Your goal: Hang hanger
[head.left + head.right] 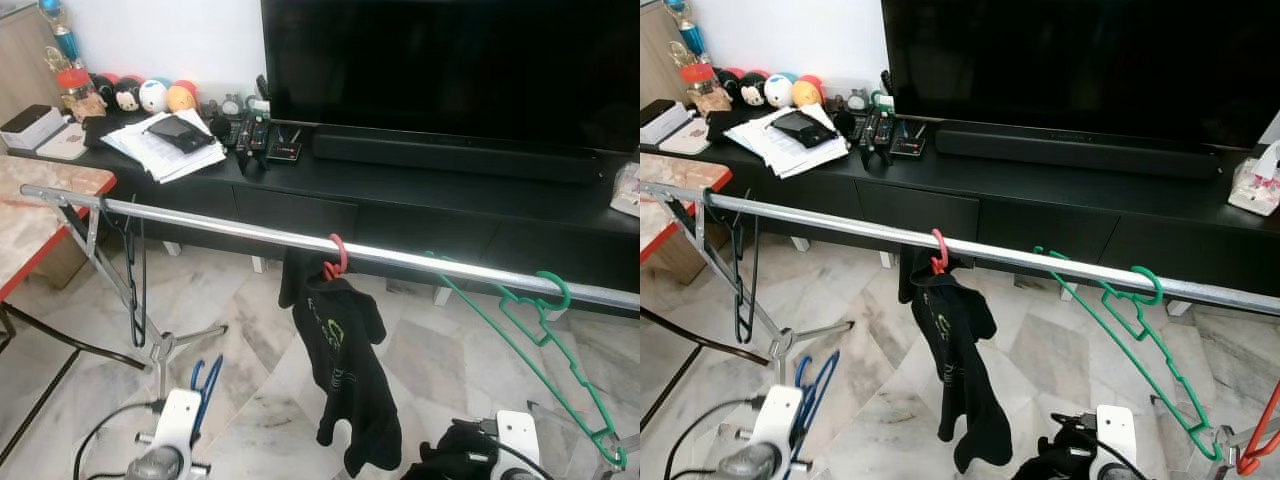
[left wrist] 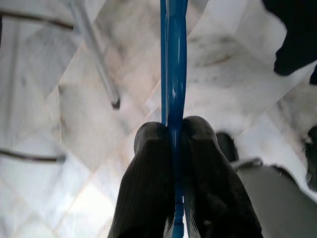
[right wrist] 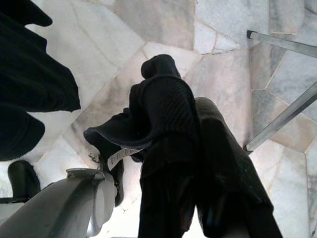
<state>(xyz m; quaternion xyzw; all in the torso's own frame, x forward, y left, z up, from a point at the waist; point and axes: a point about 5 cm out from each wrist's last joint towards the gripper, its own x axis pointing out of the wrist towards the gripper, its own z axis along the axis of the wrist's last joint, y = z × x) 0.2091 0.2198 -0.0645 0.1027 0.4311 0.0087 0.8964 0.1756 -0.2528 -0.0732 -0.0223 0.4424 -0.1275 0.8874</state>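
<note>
Left gripper (image 2: 173,144) low by the rack leg, fingers (image 2: 148,163) pinching the blue hanger (image 1: 205,385); right gripper (image 3: 190,124) clamped on black cloth (image 3: 124,131). Best to lift hook-up, clear the rail (image 1: 230,228), settle onto the bare stretch left of the red hanger (image 1: 336,256).

You face a long black TV stand (image 1: 420,190) carrying a large dark television (image 1: 450,60) and a black soundbar (image 1: 455,157). At its left end lie papers (image 1: 160,150), remote controls (image 1: 250,133) and round plush toys (image 1: 150,95). The floor (image 1: 250,340) is pale marble.
</note>
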